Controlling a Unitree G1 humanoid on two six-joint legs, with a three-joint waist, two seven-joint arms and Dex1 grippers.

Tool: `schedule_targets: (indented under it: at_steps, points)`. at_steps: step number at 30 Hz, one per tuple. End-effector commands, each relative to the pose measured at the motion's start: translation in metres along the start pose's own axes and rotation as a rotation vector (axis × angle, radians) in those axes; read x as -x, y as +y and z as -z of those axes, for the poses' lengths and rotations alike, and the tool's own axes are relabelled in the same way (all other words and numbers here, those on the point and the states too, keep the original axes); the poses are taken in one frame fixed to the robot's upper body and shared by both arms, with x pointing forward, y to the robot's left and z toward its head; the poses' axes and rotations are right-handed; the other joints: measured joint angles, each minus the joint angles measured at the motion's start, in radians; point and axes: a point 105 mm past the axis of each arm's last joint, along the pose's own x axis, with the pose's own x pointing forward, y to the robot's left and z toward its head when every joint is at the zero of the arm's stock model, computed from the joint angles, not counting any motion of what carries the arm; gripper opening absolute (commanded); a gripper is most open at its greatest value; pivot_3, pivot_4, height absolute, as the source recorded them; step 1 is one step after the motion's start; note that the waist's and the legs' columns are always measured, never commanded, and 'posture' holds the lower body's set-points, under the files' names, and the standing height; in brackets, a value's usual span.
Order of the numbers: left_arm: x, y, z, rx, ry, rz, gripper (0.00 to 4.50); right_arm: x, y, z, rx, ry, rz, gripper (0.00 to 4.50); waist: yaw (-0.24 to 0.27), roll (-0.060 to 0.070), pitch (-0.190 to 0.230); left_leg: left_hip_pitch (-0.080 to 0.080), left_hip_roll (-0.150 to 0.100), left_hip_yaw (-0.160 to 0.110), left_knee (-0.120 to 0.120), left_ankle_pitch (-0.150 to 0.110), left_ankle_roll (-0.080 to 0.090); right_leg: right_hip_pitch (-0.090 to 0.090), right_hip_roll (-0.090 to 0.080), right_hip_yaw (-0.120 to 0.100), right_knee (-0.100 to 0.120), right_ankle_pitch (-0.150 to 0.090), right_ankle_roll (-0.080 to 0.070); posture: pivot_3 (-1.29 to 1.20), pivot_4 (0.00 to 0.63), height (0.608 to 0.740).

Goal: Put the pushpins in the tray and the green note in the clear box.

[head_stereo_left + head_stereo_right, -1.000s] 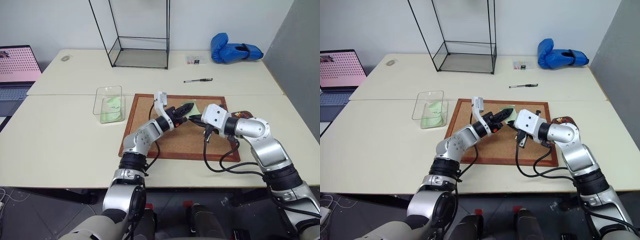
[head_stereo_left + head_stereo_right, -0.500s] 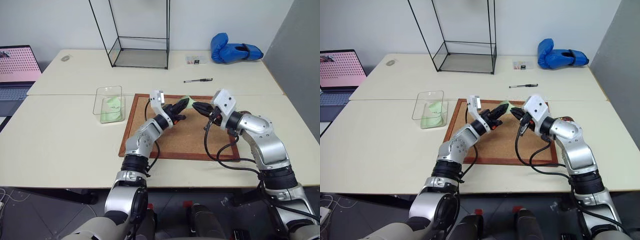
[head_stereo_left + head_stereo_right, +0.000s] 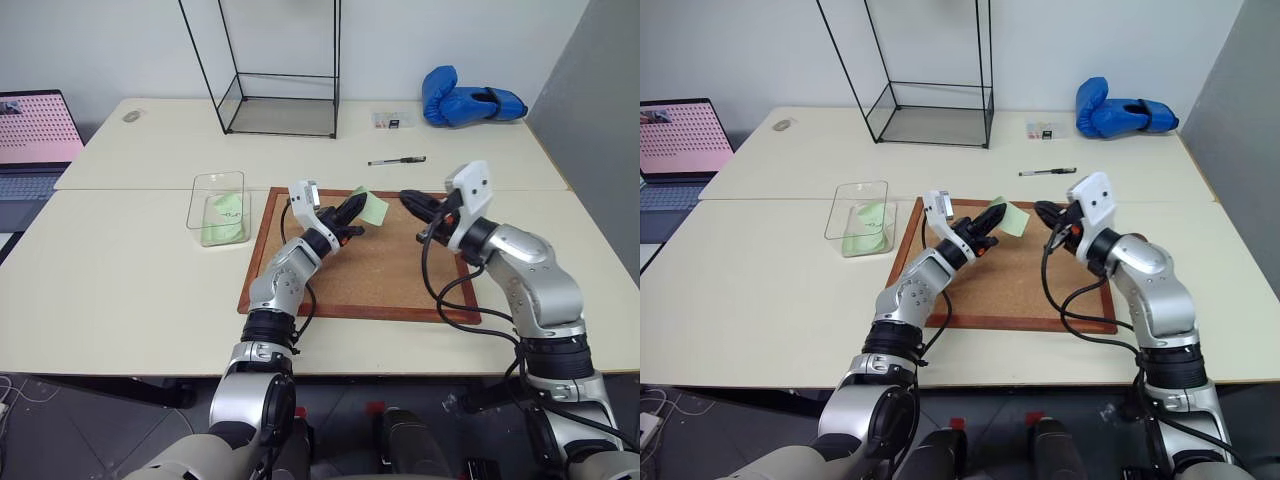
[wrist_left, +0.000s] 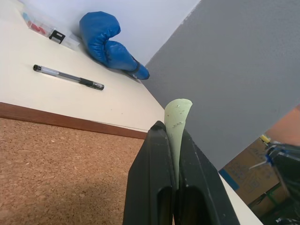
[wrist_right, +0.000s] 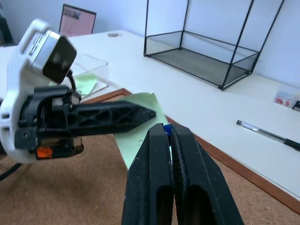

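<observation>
Clear box [image 3: 219, 207]: well left of left claw, on table, a green slip inside.
Left claw [image 3: 357, 207]: clamped tight on green note [image 3: 369, 209], raised over cork board [image 3: 380, 270].
Right claw [image 3: 408, 200]: just right of note, pinched tight on blue pushpin [image 5: 166, 130].
Pen [image 3: 396, 160]: beyond both claws.

The right gripper [image 5: 168, 132] pinches a blue pushpin [image 5: 166, 129] before the left gripper's [image 5: 149, 114] green note [image 5: 140, 140].

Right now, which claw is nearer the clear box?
Left. The left claw, shut on the green note, is above the cork board beside the clear box; the right claw is past it, farther off.
</observation>
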Motion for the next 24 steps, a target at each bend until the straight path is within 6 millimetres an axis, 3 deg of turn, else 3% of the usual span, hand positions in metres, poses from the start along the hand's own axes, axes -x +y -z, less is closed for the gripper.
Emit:
schedule_targets:
  at_steps: [1, 7, 15, 24]
  points:
    - [0.001, -0.015, -0.01, -0.083, 0.0, 0.061, 0.04, 0.031, -0.039, 0.012, 0.064, 0.08, 0.158, 0.0, 0.002, 0.0, 0.0, 0.0, 0.0, 0.0, 0.0, 0.0, 0.0, 0.0, 0.0, 0.0, 0.0, 0.0, 0.0, 0.0, 0.15, 0.74]
    - [0.012, -0.024, -0.009, -0.184, 0.051, 0.112, 0.04, 0.077, -0.088, 0.062, 0.283, 0.363, 0.33, 0.0, 0.0, 0.0, 0.0, 0.0, 0.0, 0.001, 0.0, 0.0, 0.0, 0.0, 0.0, 0.001, 0.0, 0.0, 0.0, 0.0, 0.15, 0.74]
    - [0.014, -0.031, -0.004, -0.228, 0.082, 0.14, 0.04, 0.09, -0.101, 0.096, 0.423, 0.533, 0.31, 0.0, -0.006, 0.0, 0.0, 0.001, 0.001, 0.002, 0.0, 0.0, 0.0, 0.0, 0.001, 0.002, 0.001, 0.0, 0.0, 0.0, 0.15, 0.74]
    - [0.013, -0.028, -0.006, -0.243, 0.083, 0.127, 0.0, 0.083, -0.105, 0.099, 0.406, 0.539, 0.309, 2.03, -0.002, 0.0, 0.0, 0.001, 0.0, 0.002, 0.0, 0.0, 0.0, 0.0, 0.0, 0.002, 0.0, 0.0, 0.0, 0.0, 0.15, 0.74]
